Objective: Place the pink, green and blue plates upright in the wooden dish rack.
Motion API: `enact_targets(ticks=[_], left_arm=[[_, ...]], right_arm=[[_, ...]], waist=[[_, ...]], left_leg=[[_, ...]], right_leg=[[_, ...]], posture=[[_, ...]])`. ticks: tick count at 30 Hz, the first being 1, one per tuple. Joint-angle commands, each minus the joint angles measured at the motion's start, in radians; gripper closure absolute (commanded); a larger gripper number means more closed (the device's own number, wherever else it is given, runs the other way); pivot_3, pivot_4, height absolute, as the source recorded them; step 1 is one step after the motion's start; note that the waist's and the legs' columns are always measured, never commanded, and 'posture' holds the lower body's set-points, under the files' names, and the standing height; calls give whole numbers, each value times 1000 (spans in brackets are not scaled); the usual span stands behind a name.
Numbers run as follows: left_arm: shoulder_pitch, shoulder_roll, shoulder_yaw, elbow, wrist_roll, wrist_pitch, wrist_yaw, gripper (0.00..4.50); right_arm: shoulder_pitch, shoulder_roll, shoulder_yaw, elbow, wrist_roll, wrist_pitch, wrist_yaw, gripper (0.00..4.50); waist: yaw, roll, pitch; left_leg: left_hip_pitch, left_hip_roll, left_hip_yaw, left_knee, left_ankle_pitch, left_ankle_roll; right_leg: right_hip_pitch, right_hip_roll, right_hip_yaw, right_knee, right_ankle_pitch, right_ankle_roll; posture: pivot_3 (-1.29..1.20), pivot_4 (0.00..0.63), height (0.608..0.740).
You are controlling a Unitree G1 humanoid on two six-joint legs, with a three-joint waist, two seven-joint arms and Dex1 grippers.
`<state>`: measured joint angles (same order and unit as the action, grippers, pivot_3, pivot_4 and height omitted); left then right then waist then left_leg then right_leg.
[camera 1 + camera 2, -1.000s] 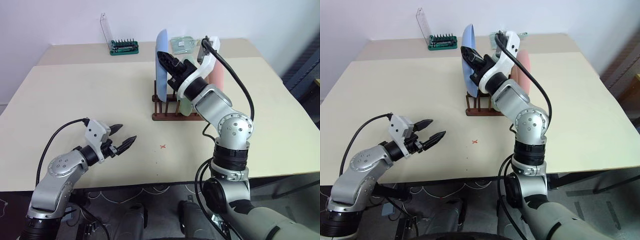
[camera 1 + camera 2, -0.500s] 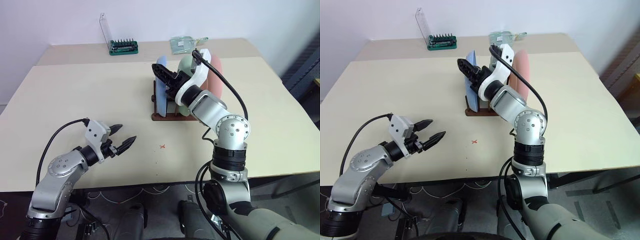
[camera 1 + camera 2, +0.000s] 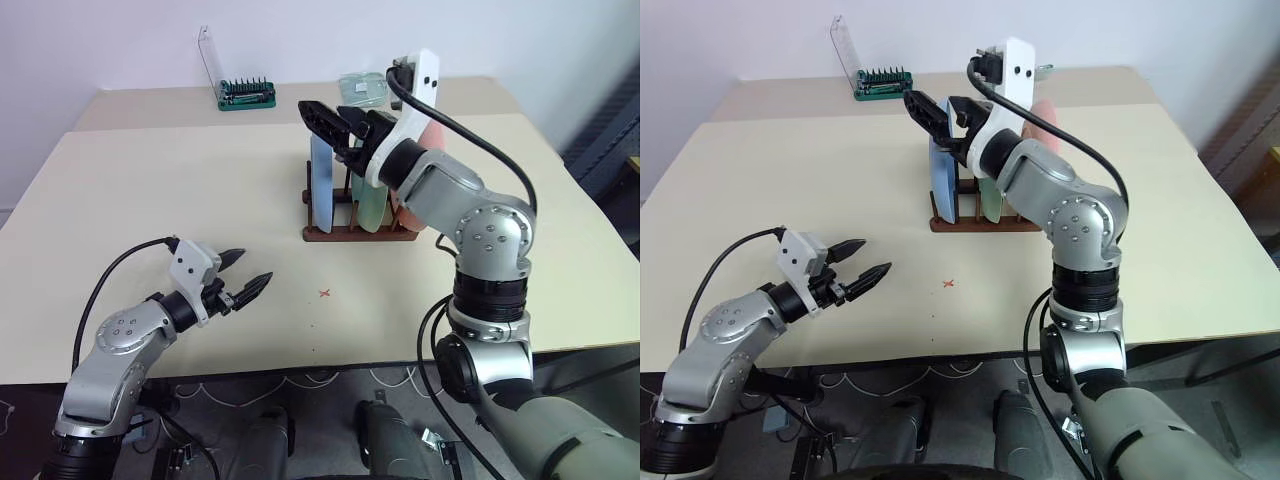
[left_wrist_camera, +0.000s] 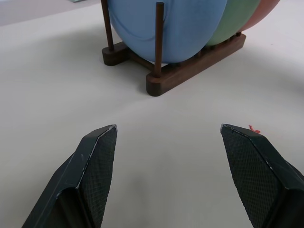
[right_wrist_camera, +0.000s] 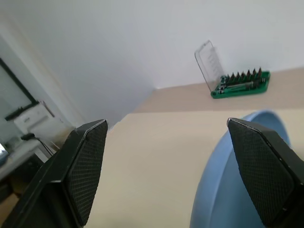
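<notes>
Left wrist view: blue plate [image 4: 180, 26], green plate [image 4: 235, 19], pink plate [image 4: 266, 5] upright in dark wooden rack [image 4: 190, 71]; both fingers spread, empty.

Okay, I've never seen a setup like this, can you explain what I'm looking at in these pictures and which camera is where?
This is a two-armed humanoid robot at a beige table. The two wide pictures come from cameras in its head, looking down over its arms. The two close pictures come from cameras on its wrists, looking out between each gripper's black fingers.

On the table stands a small wooden dish rack with three plates upright in it: the blue plate, the green plate and the pink plate. At the far edge sits a green tool holder with a clear lid, and a clear packet lies farther right.

The right gripper is open above the blue plate, holding nothing. The left gripper is open too, empty, hovering low over the near side of the table.
</notes>
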<state>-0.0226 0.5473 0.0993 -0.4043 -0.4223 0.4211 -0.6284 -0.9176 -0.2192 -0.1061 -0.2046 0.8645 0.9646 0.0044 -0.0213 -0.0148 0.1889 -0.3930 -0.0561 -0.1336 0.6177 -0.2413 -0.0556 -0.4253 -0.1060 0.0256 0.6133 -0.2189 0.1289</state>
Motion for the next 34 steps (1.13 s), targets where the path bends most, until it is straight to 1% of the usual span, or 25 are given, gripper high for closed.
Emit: enact_targets(ticks=[1,2,3,4,6,7,8,9,10,12,14,16,18,20,22,25,29,34], left_arm=[[-4,5,15,-15,2,-22,-6,904],[-4,5,15,-16,2,-21,-5,904],[-4,7,15,-14,2,-22,-7,904],[-5,6,12,-10,6,-25,-8,904],[-18,8,9,21,12,-36,-18,904],[-23,7,5,29,15,-39,-18,904],[-27,6,1,38,19,-46,-20,904],[-35,6,3,56,22,-57,-24,904],[-42,3,1,66,25,-63,-24,904],[-59,-1,9,112,33,-90,-32,904],[-69,-7,5,143,44,-113,-33,904],[-69,-13,4,173,60,-146,-32,904],[-63,-18,2,195,77,-175,-28,904],[-54,-21,2,200,87,-194,-29,904],[-47,-23,9,216,90,-209,-34,904],[-43,-27,10,242,104,-229,-29,904],[-35,-35,21,263,100,-238,-24,904],[-18,-42,25,247,101,-233,-10,904]], right_arm=[[-37,-110,-30,-125,28,19,100,417],[-36,-124,-40,-132,41,21,111,417],[-32,-163,-48,-153,28,-5,152,417],[-3,-233,-90,-179,19,-52,232,417],[141,-406,-205,-209,-21,-147,421,417],[205,-468,-238,-209,-43,-179,482,417],[283,-522,-262,-208,-71,-216,540,417],[390,-565,-301,-208,-86,-242,601,417],[464,-591,-331,-202,-92,-263,647,417],[630,-602,-383,-189,-101,-289,708,417],[738,-605,-370,-160,-174,-351,733,417],[823,-597,-301,-126,-273,-432,751,417],[872,-566,-230,-96,-368,-537,753,417],[881,-536,-202,-51,-424,-618,744,417],[864,-505,-204,-1,-428,-659,744,417],[854,-487,-204,40,-431,-683,753,417],[874,-461,-176,36,-460,-710,734,417],[846,-460,-163,58,-465,-708,743,417]], waist=[[5,0,0],[4,0,0],[2,0,0],[1,0,0],[14,-1,0],[26,-1,0],[33,-1,0],[31,-1,0],[32,-1,0],[25,0,0],[18,1,-1],[6,3,-2],[1,3,-2],[1,3,-2],[7,4,-2],[11,4,-2],[11,4,-2],[9,4,-2]], left_leg=[[0,0,0,0,0,0],[0,0,0,0,0,0],[0,0,0,0,0,0],[0,0,0,0,0,0],[0,0,0,-1,0,0],[-1,0,0,0,0,0],[-1,0,0,0,-1,1],[0,0,0,0,-1,2],[0,0,2,0,-1,2],[1,1,3,0,-1,2],[2,2,3,0,-1,2],[3,2,4,0,-1,2],[4,2,5,0,-1,2],[5,3,5,0,-1,2],[4,3,5,0,-1,2],[4,3,5,1,-1,2],[3,2,3,1,-1,2],[4,3,3,1,-1,2]], right_leg=[[0,0,0,-1,0,0],[0,0,0,-1,0,0],[0,0,0,-1,0,0],[0,0,0,-1,0,0],[0,0,0,-2,0,0],[2,0,-1,-3,0,0],[4,0,-2,-5,0,1],[7,0,-2,-8,0,1],[7,0,-2,-11,0,1],[9,0,-1,-13,0,1],[10,0,-1,-13,0,0],[10,0,0,-13,1,0],[11,0,0,-13,1,-1],[11,1,0,-12,1,-1],[11,1,0,-13,1,-1],[11,1,1,-14,1,-1],[12,1,0,-14,1,-1],[12,1,0,-14,1,-1]], posture=[[0,150,740],[0,150,740],[0,150,740],[0,150,740],[0,150,740],[0,150,740],[0,150,740],[0,150,740],[0,150,740],[0,150,740],[0,150,740],[0,150,740],[0,150,740],[0,150,740],[0,150,740],[0,150,740],[0,150,740],[0,150,740]])
